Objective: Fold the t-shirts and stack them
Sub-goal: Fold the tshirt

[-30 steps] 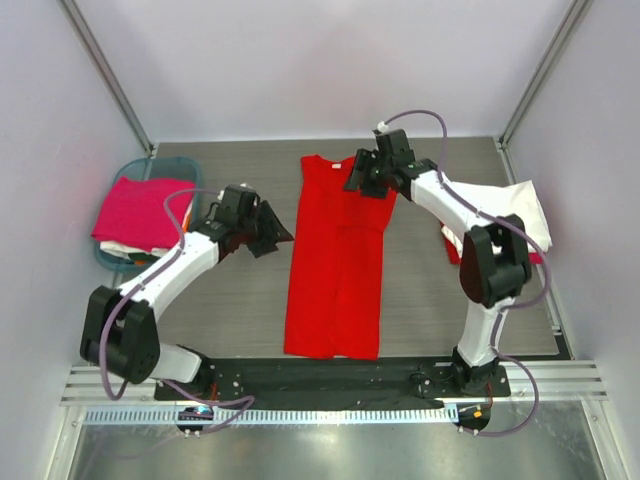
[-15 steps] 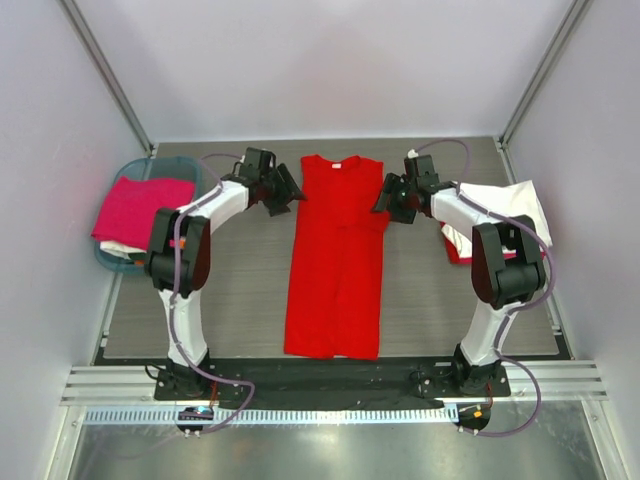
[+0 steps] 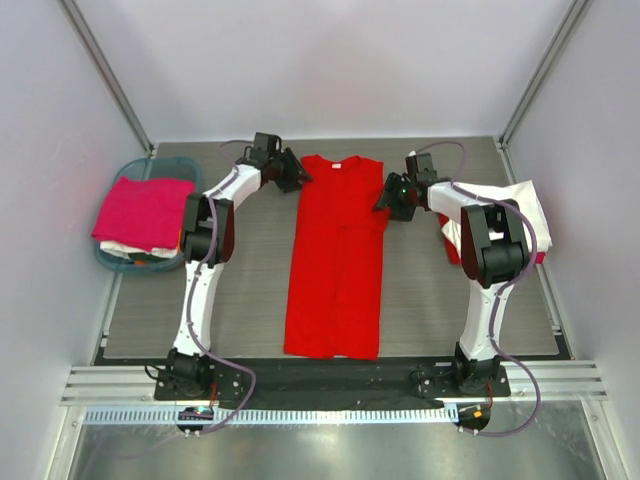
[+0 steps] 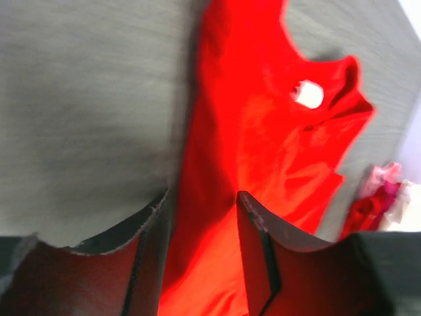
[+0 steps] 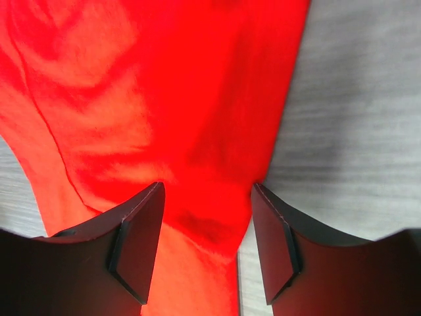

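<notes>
A bright red t-shirt (image 3: pixel 335 270) lies in a long narrow strip down the middle of the table, collar at the far end. My left gripper (image 3: pixel 293 172) is at its far left shoulder. In the left wrist view the left gripper (image 4: pixel 202 197) is open, its jaws astride the red cloth (image 4: pixel 263 131) at its edge. My right gripper (image 3: pixel 388 198) is at the shirt's right edge by the sleeve. It is open too (image 5: pixel 207 187), with a folded corner of red cloth (image 5: pixel 164 85) lying between its jaws. A magenta shirt (image 3: pixel 145 205) lies in the basket, and a white shirt (image 3: pixel 510 205) lies at the right.
The teal basket (image 3: pixel 108 262) stands at the left edge of the table, with white and orange cloth under the magenta shirt. The white shirt at the right covers some red and pink cloth (image 3: pixel 452 250). Grey walls close in the table on three sides.
My left arm has swung from the mid-left of the table up to the shirt's far left shoulder. My right gripper has moved from the collar down to the right sleeve edge.
</notes>
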`<action>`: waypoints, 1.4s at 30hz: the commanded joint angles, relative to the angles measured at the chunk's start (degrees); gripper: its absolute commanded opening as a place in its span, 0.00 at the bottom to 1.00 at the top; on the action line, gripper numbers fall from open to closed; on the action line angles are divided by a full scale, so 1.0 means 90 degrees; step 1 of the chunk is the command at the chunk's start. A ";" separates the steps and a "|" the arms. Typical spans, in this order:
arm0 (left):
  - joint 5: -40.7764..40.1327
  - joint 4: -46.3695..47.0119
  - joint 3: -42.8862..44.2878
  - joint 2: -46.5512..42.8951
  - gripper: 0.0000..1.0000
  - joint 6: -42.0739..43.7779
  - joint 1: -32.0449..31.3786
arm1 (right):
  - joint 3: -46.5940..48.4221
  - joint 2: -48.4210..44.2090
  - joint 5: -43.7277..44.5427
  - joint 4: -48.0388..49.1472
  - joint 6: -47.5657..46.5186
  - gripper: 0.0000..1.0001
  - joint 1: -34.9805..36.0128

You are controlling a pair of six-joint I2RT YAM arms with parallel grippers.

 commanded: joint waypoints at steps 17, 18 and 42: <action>0.0330 0.1486 0.2227 0.2274 0.00 -0.1835 0.0590 | 0.1593 0.1385 -0.0490 0.0265 0.0100 0.52 -0.0115; 0.0320 0.1613 0.2256 0.2284 0.00 -0.1866 0.0658 | 0.1673 0.1521 -0.0519 0.0236 0.0138 0.51 -0.0115; 0.0926 0.1019 -0.2046 -0.1698 0.57 -0.0675 0.1177 | -0.1059 -0.1464 -0.0568 0.0041 -0.0154 0.52 0.0236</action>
